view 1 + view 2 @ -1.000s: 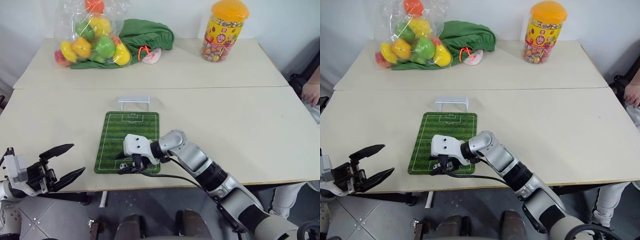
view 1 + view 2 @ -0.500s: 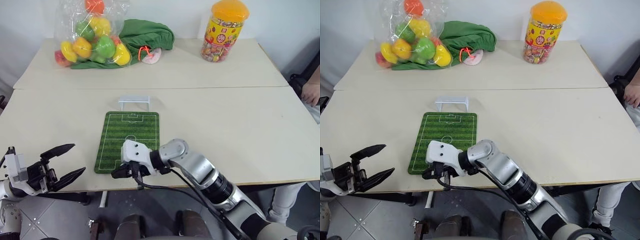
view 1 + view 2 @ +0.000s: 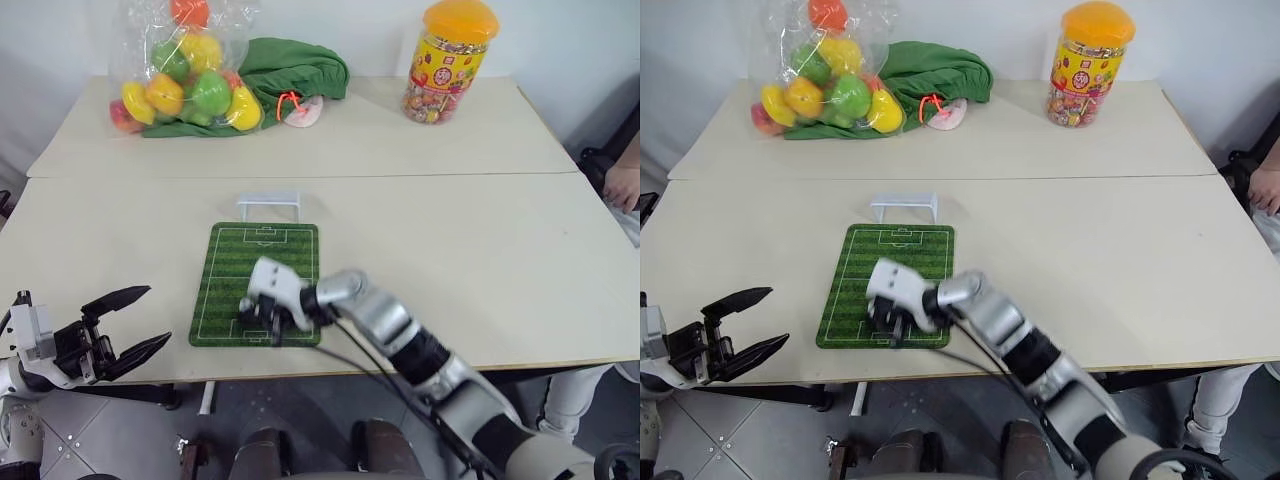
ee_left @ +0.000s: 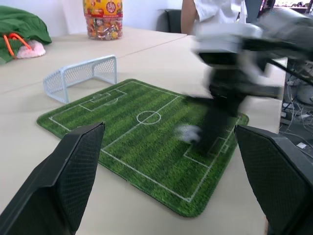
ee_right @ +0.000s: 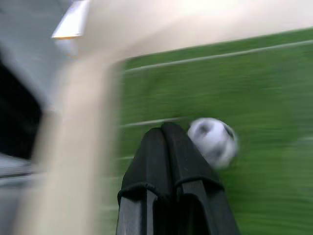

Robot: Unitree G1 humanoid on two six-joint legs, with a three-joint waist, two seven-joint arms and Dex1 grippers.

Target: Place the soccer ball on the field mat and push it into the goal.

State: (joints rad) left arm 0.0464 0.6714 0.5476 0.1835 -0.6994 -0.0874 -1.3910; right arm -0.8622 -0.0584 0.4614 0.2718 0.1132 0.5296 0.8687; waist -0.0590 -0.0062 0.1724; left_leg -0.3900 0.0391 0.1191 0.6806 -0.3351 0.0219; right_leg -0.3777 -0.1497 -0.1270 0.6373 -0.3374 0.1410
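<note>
Turf-print field mat (image 3: 258, 282) lies flat on the pale worktop (image 3: 480, 250), with the small white goal (image 3: 268, 204) standing just past its far short edge. The soccer ball (image 5: 213, 141) rests on the mat's near half, right beside the tips of the right pincer (image 5: 166, 131), whose two black fingers are pressed together and hold nothing. The left pincer (image 3: 133, 325) hovers over the worktop's near left corner, fingers spread wide and empty, well apart from the mat.
</note>
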